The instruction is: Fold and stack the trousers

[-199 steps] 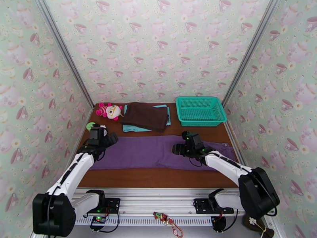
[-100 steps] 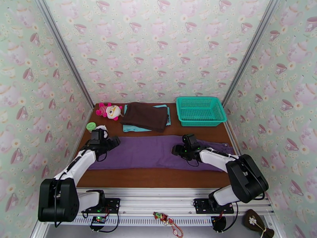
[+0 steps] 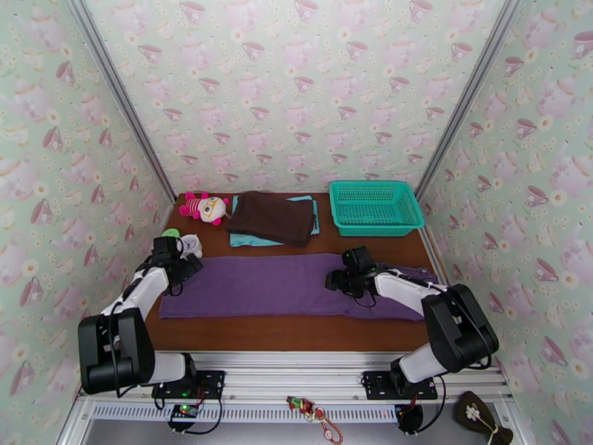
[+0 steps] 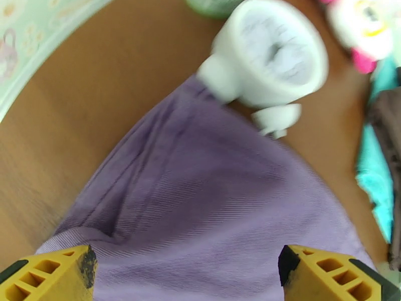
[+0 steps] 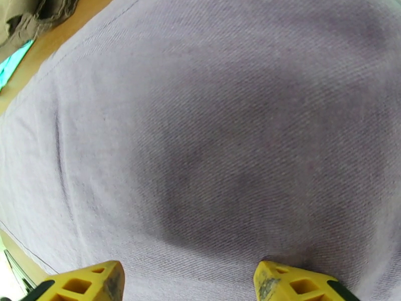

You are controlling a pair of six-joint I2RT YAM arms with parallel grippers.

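My purple trousers [image 3: 270, 287] lie flat before me as one long, narrow band running left to right (legs seemingly laid one over the other), soft thin ribbed cloth, smooth in the middle, lightly creased at the left end

walls [image 3: 296, 83]: teacup wallpaper, pale grn | table [image 3: 289, 331]: brown wood | posts [image 3: 123, 105]: alu

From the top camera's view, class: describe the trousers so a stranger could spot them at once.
Start at the brown table; across its middle lies one long flat band of cloth. Those are the trousers: plain purple, far longer than the folded dark brown garment on teal cloth behind them.
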